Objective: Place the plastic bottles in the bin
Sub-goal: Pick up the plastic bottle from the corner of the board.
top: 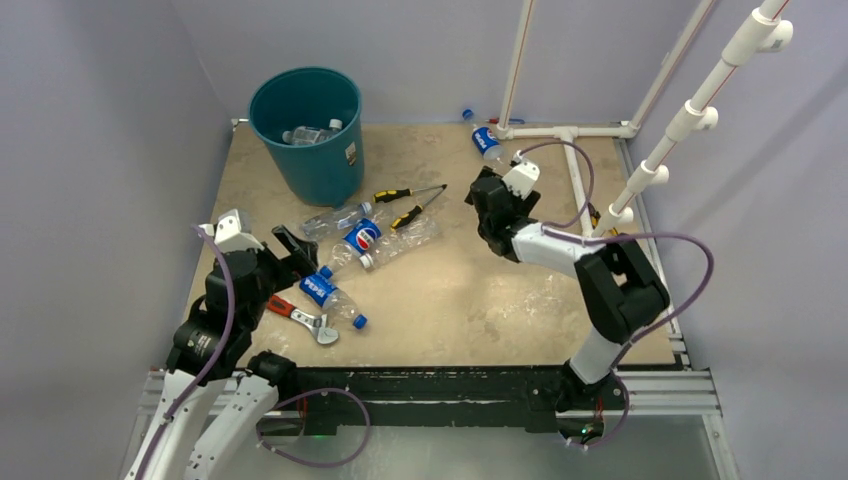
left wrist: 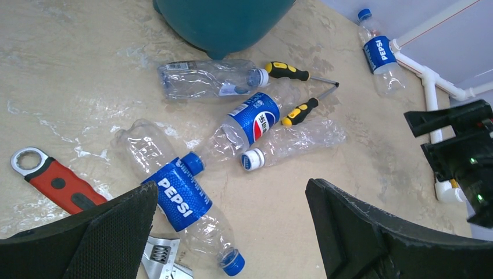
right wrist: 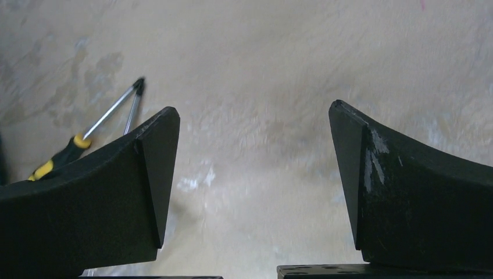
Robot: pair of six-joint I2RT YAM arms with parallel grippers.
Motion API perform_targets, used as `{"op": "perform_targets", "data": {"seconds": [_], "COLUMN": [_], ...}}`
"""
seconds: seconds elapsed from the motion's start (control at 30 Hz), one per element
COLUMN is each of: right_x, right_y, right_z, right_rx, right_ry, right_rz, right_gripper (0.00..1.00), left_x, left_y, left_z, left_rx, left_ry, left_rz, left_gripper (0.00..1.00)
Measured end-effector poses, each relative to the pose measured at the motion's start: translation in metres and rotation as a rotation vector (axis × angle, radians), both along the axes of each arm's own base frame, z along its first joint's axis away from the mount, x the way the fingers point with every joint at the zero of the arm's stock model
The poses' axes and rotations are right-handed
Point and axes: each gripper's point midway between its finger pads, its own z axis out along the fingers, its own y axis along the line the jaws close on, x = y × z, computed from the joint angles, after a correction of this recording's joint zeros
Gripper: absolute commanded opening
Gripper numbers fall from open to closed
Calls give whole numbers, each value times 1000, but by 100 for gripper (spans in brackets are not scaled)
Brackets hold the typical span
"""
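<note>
The teal bin [top: 330, 175] is seen upright at the far left of the table [top: 470, 300], with at least two clear bottles [top: 310, 134] lying inside it. Four more plastic bottles are spread on the table just near of the bin. A white-capped clear bottle [left wrist: 206, 79] lies closest to the bin, and a Pepsi-labelled bottle [left wrist: 250, 122] lies just beside that. A crumpled clear bottle [left wrist: 293, 141] is found to the right, and a second Pepsi bottle [left wrist: 180, 200] is nearest the arms. Two yellow-and-black screwdrivers [left wrist: 290, 72] lie at the right of this cluster. A red-handled wrench [left wrist: 58, 186] is placed left of the second Pepsi bottle. A lone Pepsi bottle [top: 486, 143] lies well apart at the far edge, beside the white pipe frame [top: 565, 131].

The left gripper [left wrist: 231, 189] is held above the near end of the cluster, its jaws spread wide and nothing gripped between them. The right gripper [right wrist: 253, 113] is poised over bare table right of the screwdrivers, likewise spread wide and empty.
</note>
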Motion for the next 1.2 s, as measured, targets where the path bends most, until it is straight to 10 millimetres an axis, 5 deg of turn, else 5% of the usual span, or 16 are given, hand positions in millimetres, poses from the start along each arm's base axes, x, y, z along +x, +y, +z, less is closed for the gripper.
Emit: {"op": "perform_targets", "data": {"seconds": [0.33, 0.6, 0.93, 1.2], "right_x": [69, 122, 159, 185], "right_y": [-17, -14, -43, -35], "right_z": [-18, -21, -29, -45], "right_rx": [-110, -157, -202, -214], "right_ry": [3, -18, -5, 10], "right_rz": [-36, 16, 11, 87], "right_gripper": [99, 99, 99, 99], "left_x": [7, 19, 25, 32], "left_y": [-11, -31, -41, -50], "left_z": [4, -19, -38, -45], "left_rx": [-48, -101, -132, -160], "left_ry": [-15, 41, 65, 73], "left_rz": [-25, -81, -103, -122], "left_gripper": [99, 99, 99, 99]}}
